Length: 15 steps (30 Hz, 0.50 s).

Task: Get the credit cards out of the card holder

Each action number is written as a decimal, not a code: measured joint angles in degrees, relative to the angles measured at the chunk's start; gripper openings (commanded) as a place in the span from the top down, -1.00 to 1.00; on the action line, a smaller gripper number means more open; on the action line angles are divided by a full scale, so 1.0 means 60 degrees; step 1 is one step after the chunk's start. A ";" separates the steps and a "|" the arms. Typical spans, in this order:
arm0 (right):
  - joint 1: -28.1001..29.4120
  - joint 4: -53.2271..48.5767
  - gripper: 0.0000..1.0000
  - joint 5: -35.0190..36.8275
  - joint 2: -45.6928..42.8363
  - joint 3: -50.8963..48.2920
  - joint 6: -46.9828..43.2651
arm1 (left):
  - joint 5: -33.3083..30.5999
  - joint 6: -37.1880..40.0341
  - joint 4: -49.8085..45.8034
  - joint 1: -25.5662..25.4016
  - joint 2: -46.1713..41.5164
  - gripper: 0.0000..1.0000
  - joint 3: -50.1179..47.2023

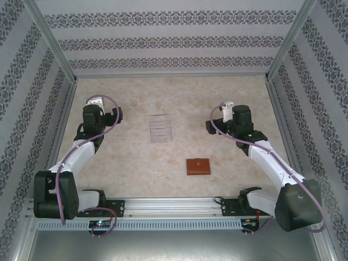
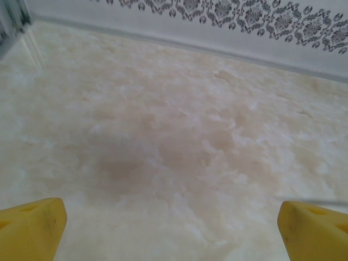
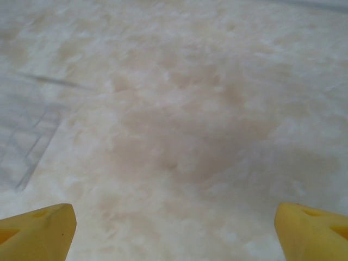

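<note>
Your small reddish-brown leather card holder point(image 1: 198, 166) lies closed; left gripper point(image 2: 174, 231) and right gripper point(image 3: 174, 231) hang well apart from it, both spread wide.

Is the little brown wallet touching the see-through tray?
Apart. The top view shows a strip of bare table between the card holder and the clear tray.

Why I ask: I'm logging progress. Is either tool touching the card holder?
No, the card holder lies alone on the table, well apart from the left tool and the right tool.
</note>
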 measured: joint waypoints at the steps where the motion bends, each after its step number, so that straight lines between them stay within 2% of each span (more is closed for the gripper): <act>1: 0.0189 -0.0408 -0.88 -0.0109 0.0000 0.0175 -0.0025 | 0.0095 -0.0208 -0.0382 0.0000 -0.0058 -1.00 0.0131; 9: 0.1843 -0.3140 -0.89 -0.0499 0.0127 0.1370 -0.1089 | 0.1093 -0.1512 -0.3701 0.0000 0.0310 -0.97 0.1821; 15: 0.3308 -0.4656 -0.95 -0.0670 0.0525 0.1614 -0.2823 | 0.1996 -0.1781 -0.5774 -0.0033 0.0827 -1.00 0.2991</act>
